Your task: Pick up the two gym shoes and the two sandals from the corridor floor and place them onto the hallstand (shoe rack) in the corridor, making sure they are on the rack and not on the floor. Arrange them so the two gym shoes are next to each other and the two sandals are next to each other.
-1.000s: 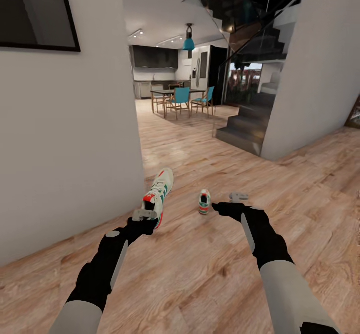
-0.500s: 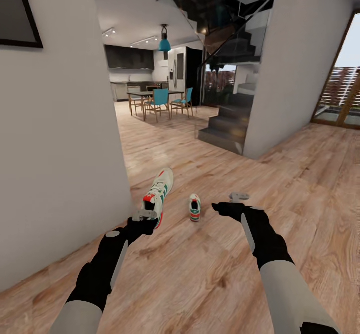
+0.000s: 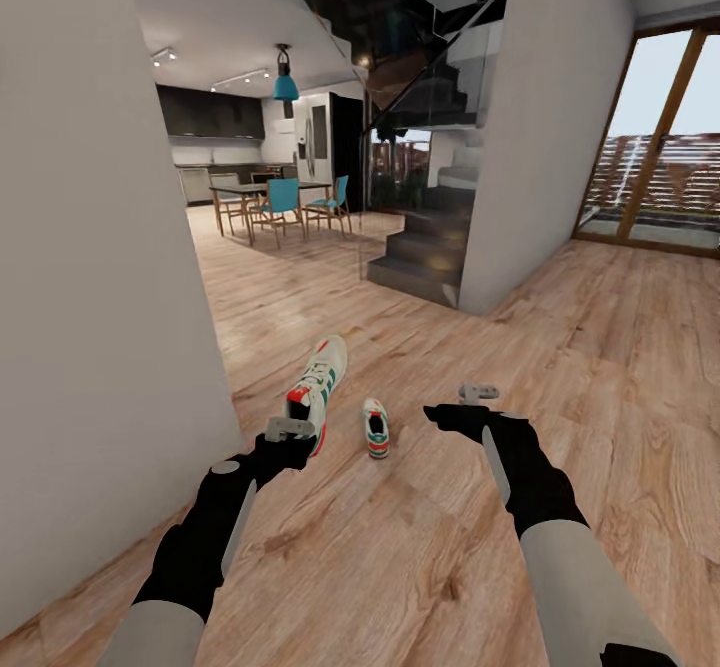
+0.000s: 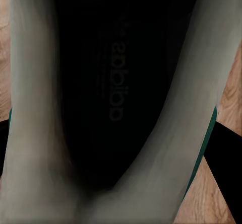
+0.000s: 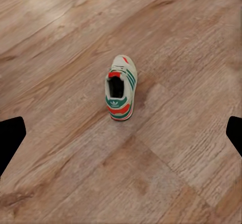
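Note:
My left gripper [image 3: 291, 433] is shut on the heel end of one white gym shoe [image 3: 322, 383] with green stripes and red accents, held above the corridor floor [image 3: 400, 547] with its toe pointing away. The left wrist view looks straight into this shoe's dark inside [image 4: 118, 83]. The other gym shoe [image 3: 376, 427] stands upright on the planks just left of my right gripper [image 3: 478, 393]. In the right wrist view that shoe [image 5: 120, 94] lies between the widely spread fingers of the open right gripper [image 5: 121, 133], some way below it. The sandals and the hallstand are out of view.
A grey wall [image 3: 90, 327] runs close along my left side. Ahead stand a dark staircase [image 3: 425, 247] and a wall pillar [image 3: 540, 147]. A dining table with teal chairs [image 3: 275, 202] is far back, and glass doors [image 3: 660, 147] are at the right.
The whole head view has swung to the right, so the wall and the floor shoe sit further left in the picture. Both arms and the held shoe keep their pose.

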Controlling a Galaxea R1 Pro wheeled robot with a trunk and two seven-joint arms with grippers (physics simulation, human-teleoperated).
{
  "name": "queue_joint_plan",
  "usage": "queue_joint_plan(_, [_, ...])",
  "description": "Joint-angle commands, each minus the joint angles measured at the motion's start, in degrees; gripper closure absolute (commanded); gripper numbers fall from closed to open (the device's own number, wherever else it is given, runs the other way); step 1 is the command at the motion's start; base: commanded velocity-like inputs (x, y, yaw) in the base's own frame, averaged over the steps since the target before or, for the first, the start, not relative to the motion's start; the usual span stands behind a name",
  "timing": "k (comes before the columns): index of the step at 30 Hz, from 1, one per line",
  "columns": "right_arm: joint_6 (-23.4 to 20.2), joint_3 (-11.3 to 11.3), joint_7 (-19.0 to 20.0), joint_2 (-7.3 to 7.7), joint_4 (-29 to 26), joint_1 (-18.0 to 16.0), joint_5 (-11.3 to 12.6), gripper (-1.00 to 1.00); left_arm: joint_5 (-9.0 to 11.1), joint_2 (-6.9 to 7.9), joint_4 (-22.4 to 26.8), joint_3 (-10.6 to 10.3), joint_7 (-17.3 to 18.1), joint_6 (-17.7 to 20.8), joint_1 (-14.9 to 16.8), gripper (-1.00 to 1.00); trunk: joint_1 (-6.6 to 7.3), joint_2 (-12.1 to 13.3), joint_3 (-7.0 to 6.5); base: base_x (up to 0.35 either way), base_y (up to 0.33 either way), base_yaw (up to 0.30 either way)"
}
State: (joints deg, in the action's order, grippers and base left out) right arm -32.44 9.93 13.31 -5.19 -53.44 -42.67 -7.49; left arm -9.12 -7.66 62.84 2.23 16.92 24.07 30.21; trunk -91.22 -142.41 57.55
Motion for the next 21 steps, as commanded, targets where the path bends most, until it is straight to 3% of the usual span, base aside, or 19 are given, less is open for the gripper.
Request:
queue_joint_plan(1, [-0.3, 0.3, 0.5, -0.08, -0.1, 0.0, -0.6, -1.0, -0.6, -0.07, 0.1, 0.2, 0.6, 0.2, 0.0, 1.0, -0.01, 0.0, 0.06, 0.244, 0.229, -0.019])
queue_joint_plan(8, [-0.3, 0.3, 0.5, -0.08, -0.2, 0.0, -0.6, -1.0, -0.6, -0.07, 0.1, 0.2, 0.6, 0.2, 0.0, 1.0, -0.01, 0.0, 0.06, 0.219, 0.202, -0.005])
queue_joint_plan(21, [-0.3, 0.3, 0.7, -0.08, 0.2, 0.0, -0.6, -1.0, -0.5, -0.74, 0.1, 0.2, 0.6, 0.2, -0.2, 1.0, -0.01, 0.0, 0.06, 0.013, 0.012, 0.0])
